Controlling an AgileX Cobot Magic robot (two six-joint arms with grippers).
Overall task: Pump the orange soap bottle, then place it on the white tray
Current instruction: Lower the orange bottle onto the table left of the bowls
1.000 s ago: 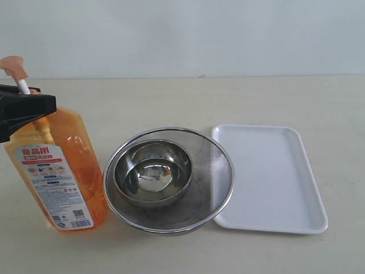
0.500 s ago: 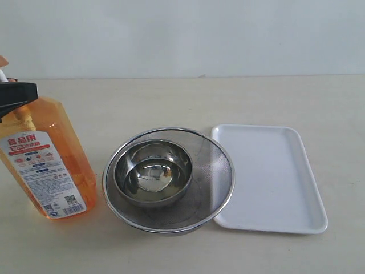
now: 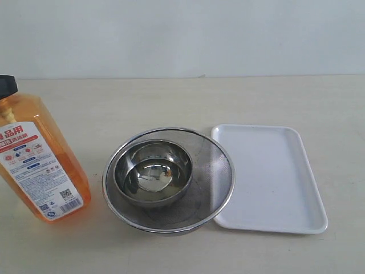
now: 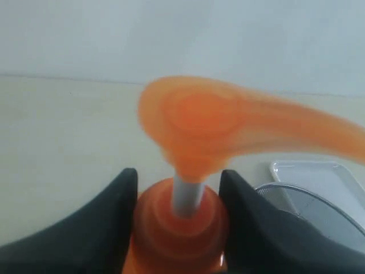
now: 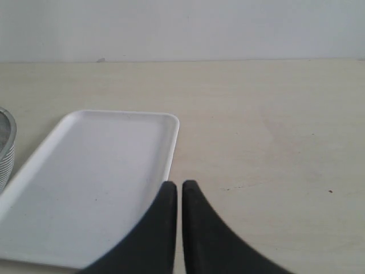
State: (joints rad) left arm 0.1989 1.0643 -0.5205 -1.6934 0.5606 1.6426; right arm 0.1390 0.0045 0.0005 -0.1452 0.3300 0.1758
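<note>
Orange soap bottle (image 3: 40, 165) tilted, neck in left claw (image 4: 178, 184).

One orange soap bottle (image 3: 40, 165), one white tray (image 3: 274, 177), one bowl (image 3: 153, 174), one strainer (image 3: 215, 171)

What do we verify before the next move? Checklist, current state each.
1. Left gripper around the orange soap bottle neck: ok, fingers flank it.
2. Bottle upright: not ok, tilted.
3. Pump head pressed: cannot tell, blurred.
4. White tray free: ok.
5. Path to tray: not ok, nested steel bowls stand between.
6. Right gripper out of the way: ok, shut beside tray.
</note>
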